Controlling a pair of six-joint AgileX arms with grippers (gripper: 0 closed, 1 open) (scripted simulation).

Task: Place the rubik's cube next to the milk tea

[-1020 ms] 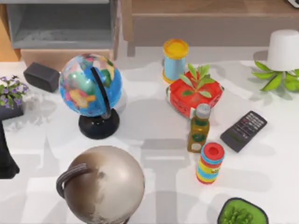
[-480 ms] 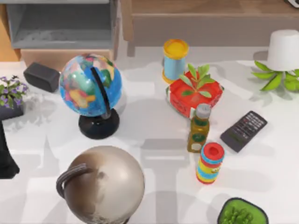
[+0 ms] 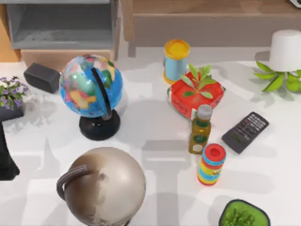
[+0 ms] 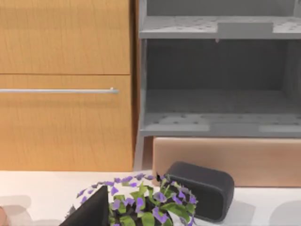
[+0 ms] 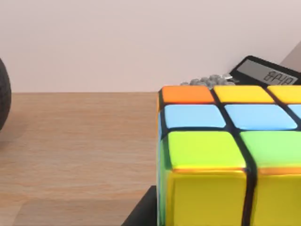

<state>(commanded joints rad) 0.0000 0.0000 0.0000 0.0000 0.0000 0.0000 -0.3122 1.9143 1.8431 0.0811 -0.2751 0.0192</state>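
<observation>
Cube on wood, milk tea on the white table

The left arm [image 3: 5,157] sits at the table's left edge, by the purple flowers [image 3: 10,92]; its grip cannot be told. The milk tea [image 3: 176,60] stands behind the red planter [image 3: 195,96]. The rubik's cube [image 5: 225,155] rests on a wooden surface [image 5: 75,150], a calculator [image 5: 263,70] behind it, close before the right gripper [image 5: 141,214]; clenched or released, I cannot tell

Two globes [image 3: 91,87] [image 3: 103,186]; one cup [image 3: 176,60], one bottle [image 3: 200,129], one remote [image 3: 245,132], one speaker [image 3: 41,77], one cube [image 5: 230,155], one calculator [image 5: 263,70], one ring stack [image 3: 211,165].
</observation>
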